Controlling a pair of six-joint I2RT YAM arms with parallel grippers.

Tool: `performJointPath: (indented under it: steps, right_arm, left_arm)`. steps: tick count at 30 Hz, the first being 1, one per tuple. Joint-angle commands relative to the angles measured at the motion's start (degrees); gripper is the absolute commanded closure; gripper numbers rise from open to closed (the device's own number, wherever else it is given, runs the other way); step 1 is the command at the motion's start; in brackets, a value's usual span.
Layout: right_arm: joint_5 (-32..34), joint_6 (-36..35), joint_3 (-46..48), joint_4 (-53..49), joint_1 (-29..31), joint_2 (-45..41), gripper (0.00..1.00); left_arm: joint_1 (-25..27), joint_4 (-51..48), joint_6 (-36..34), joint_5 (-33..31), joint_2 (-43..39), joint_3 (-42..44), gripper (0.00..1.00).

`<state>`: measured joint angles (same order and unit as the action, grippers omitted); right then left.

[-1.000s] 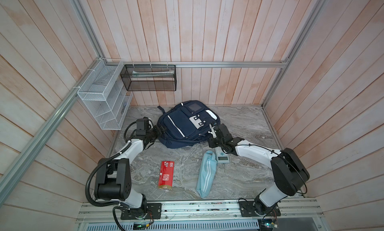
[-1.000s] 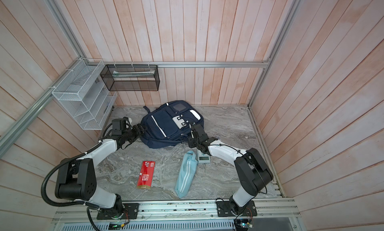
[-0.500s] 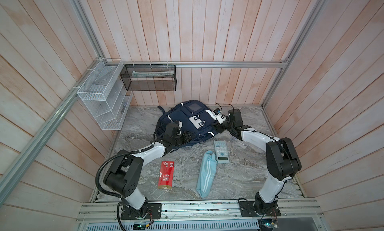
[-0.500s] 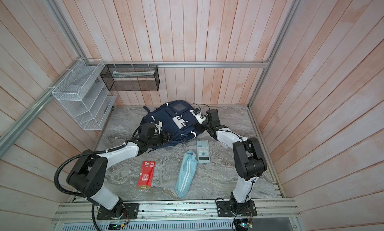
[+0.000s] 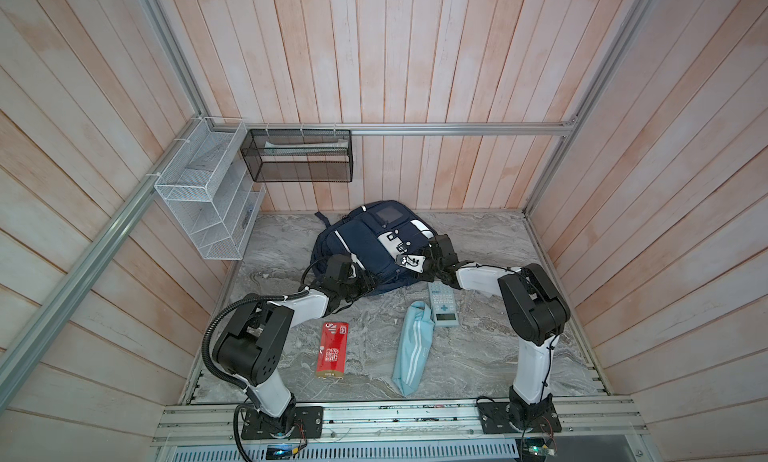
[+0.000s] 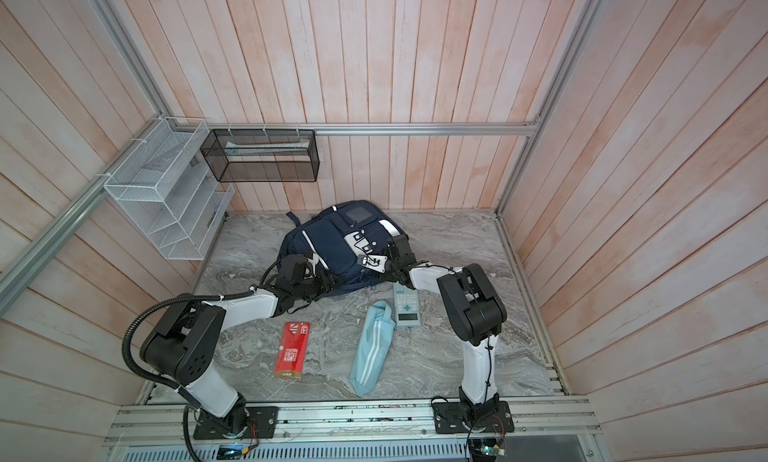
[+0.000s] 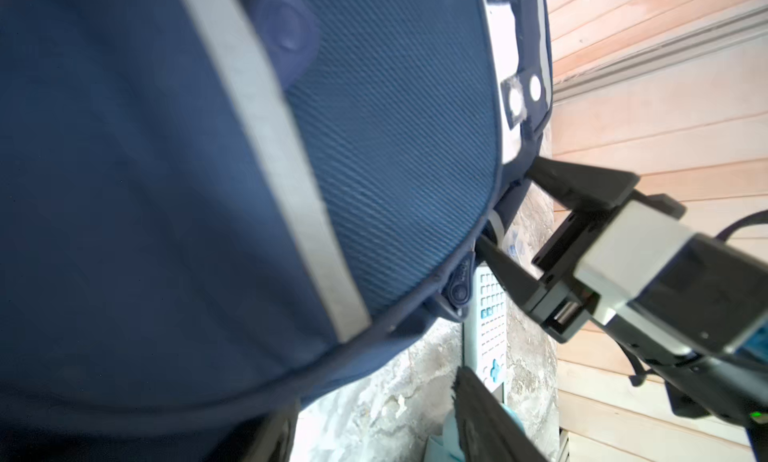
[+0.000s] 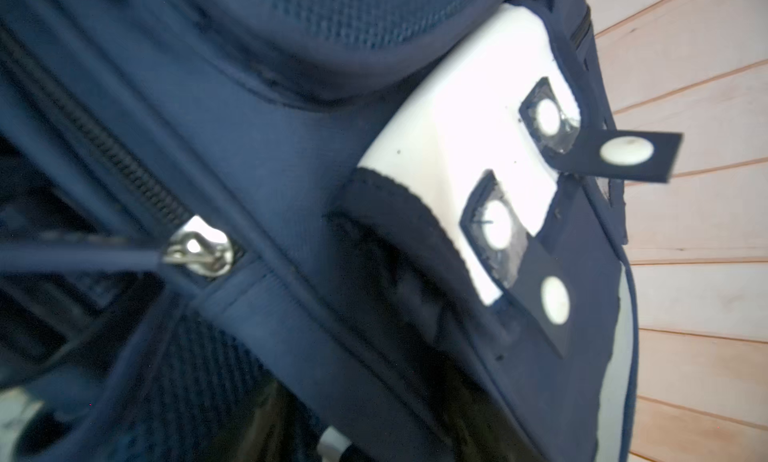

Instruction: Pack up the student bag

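Navy bag lies flat at the back of the bench in both top views, my left gripper at its near edge, right gripper at its right rim; calculator, pouch and red packet wait unpacked. Left wrist view: the right gripper's jaws stand apart, tips against the bag's rim beside a zip pull; whether my left gripper grasps anything I cannot tell. Right wrist view: a metal slider sits close ahead. I judge this the opening step; next comes a firm pinch on a pull while the other arm braces the fabric.
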<state>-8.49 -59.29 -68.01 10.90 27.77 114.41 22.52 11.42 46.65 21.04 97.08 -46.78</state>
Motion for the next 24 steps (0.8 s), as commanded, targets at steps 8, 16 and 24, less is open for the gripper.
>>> performJointPath:
  steps: [8, 16, 24]
  right_arm:
    - [-4.92, 4.95, 6.07, 0.43, 3.69, -7.18, 0.95]
    - [-3.98, 9.41, 5.94, -2.79, 6.34, -6.89, 0.92]
    - [0.85, 9.37, 3.78, 0.09, 2.43, -8.0, 0.51]
  left_arm:
    - [-5.21, -6.29, -7.19, -5.23, 4.23, -9.76, 0.45]
    - [-2.64, -11.74, -11.11, -11.85, -2.41, -11.54, 0.49]
    - [1.07, -10.89, -6.17, -9.02, -8.38, -5.83, 0.49]
